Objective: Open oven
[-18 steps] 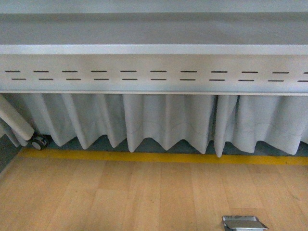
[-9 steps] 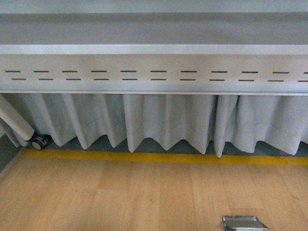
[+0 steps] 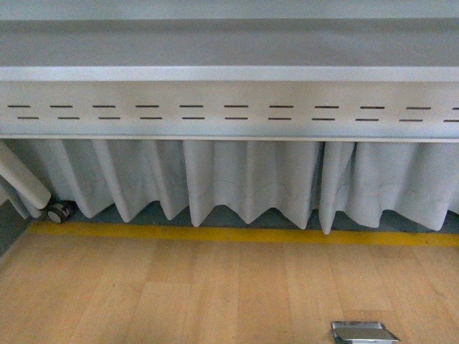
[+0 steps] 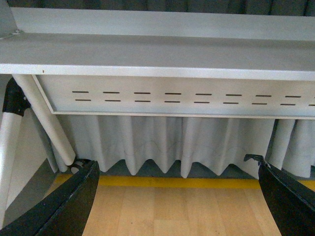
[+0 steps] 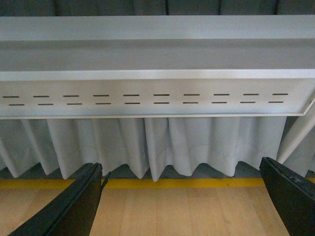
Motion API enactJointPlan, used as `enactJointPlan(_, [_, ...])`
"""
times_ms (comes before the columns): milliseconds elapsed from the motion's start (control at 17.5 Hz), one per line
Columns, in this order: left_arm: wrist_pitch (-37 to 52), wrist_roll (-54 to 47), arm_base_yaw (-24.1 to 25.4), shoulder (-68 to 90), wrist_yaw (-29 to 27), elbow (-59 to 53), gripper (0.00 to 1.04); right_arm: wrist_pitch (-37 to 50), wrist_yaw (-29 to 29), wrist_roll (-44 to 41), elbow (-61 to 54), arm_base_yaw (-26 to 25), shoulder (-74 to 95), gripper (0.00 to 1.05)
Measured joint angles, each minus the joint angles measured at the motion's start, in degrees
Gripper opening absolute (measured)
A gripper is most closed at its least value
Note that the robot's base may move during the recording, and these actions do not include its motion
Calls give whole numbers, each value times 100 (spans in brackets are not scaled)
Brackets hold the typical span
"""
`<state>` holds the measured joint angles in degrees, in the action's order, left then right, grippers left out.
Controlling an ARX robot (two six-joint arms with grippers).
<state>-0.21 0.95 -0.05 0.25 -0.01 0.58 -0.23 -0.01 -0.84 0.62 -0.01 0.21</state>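
The oven shows in none of the three views. The left pincer (image 4: 172, 162) is spread wide, its black fingers (image 4: 74, 196) far apart with nothing between them. The right pincer (image 5: 182, 164) is likewise wide open and empty. Both face a grey surface (image 3: 229, 50) with a slotted panel (image 3: 229, 111) under its edge. A pleated white curtain (image 3: 244, 179) hangs below, above a yellow stripe (image 3: 244, 235) on the wooden floor (image 3: 179, 294), where a small metal plate (image 3: 362, 332) lies.

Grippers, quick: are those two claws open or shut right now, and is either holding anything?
Left gripper: open, holding nothing.
Right gripper: open, holding nothing.
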Motion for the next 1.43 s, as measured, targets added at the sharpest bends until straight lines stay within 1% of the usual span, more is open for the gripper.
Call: enactJointPlan(1426, [0, 0, 0, 0, 0, 0, 98, 0, 0, 0, 0, 0, 0, 98])
